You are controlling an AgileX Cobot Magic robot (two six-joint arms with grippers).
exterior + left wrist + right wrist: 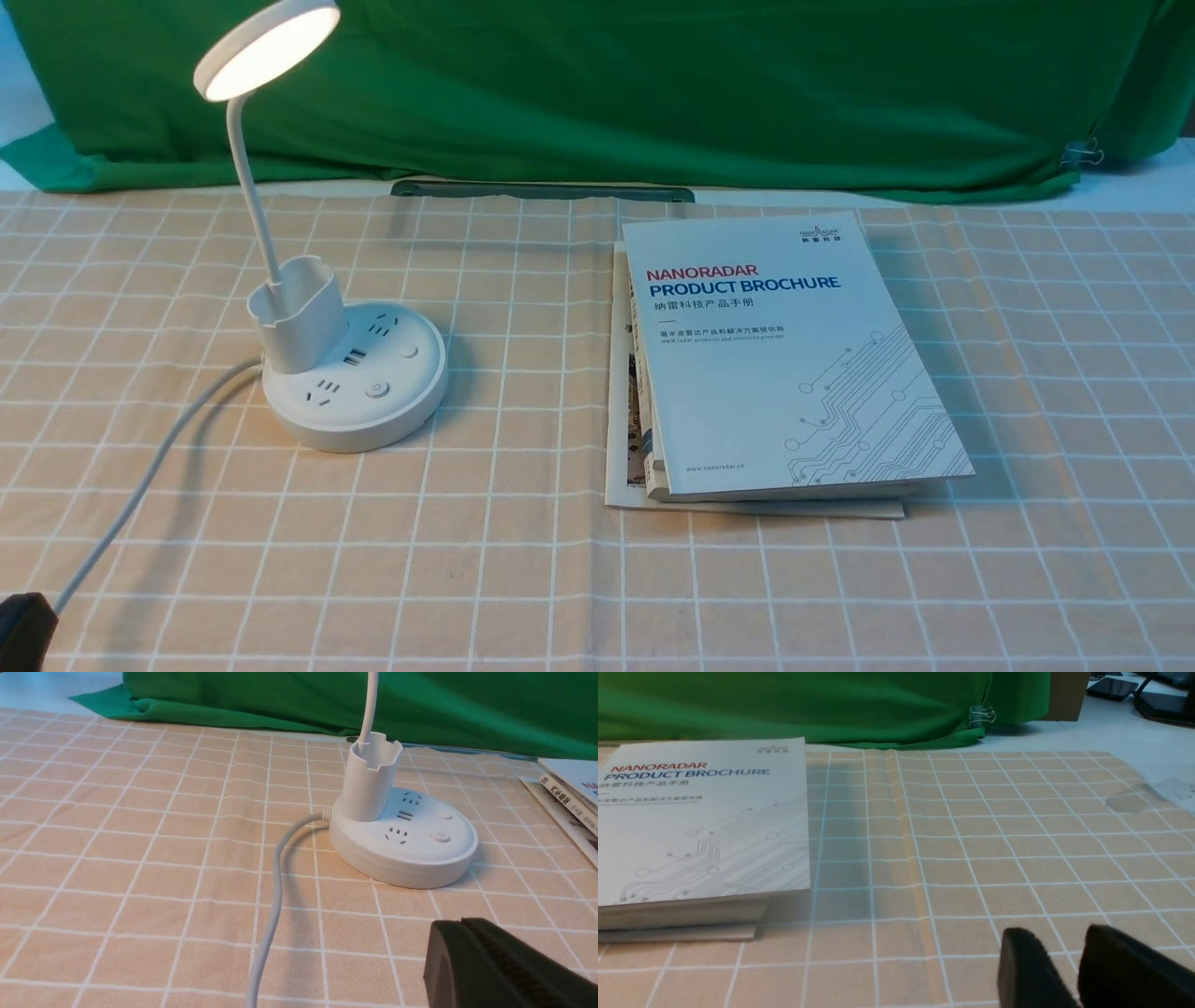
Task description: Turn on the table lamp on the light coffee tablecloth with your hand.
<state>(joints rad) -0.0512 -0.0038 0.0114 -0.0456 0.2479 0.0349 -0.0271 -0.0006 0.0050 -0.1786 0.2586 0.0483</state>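
You are watching the table lamp (373, 415) shining left on the light coffee tablecloth (523, 579), pen cup (301, 317) upright, beside a booklet (775, 373) reading "NANORADAR PRODUCT BROCHURE", right claw (1069, 947) hovering parted, left claw (462, 938) hovering shut and empty.

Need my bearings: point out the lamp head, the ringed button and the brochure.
lamp head (271, 47), front view, glowing disc face.
ringed button (377, 389), front view, button centre.
brochure (784, 355), front view, cover middle.

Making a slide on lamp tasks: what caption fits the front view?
Lit table lamp and brochure stack on the light coffee tablecloth, green backdrop behind.
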